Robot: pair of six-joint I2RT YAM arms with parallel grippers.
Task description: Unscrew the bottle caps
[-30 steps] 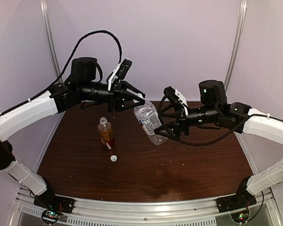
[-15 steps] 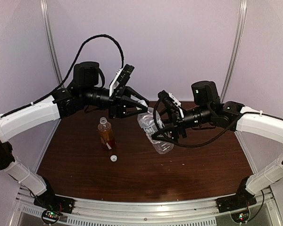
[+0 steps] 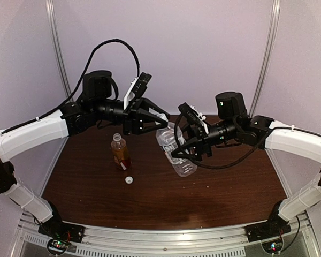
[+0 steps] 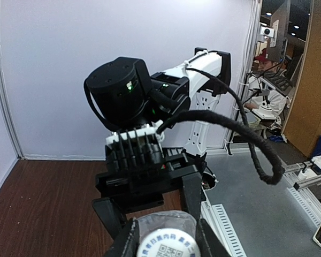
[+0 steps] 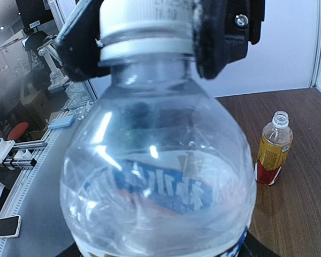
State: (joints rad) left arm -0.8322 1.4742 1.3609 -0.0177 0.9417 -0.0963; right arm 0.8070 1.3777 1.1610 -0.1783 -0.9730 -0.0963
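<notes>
A: Overhead: left gripper [image 3: 161, 123] and right gripper [image 3: 181, 151] met at the clear bottle [image 3: 186, 166], held tilted above the table [image 3: 230, 187]; grip detail unreadable there.

B: Left wrist view resolved it; fingers [image 4: 206, 241] pressed either side of the white cap [image 4: 161, 245], clamped. Right wrist view: bottle filled the frame; right jaws closed on its body, mostly cut off.

A: Count: two bottles, two caps; amber bottle [image 3: 120, 152] stood open on the table; loose cap [image 3: 129, 180] near it, apart.
</notes>
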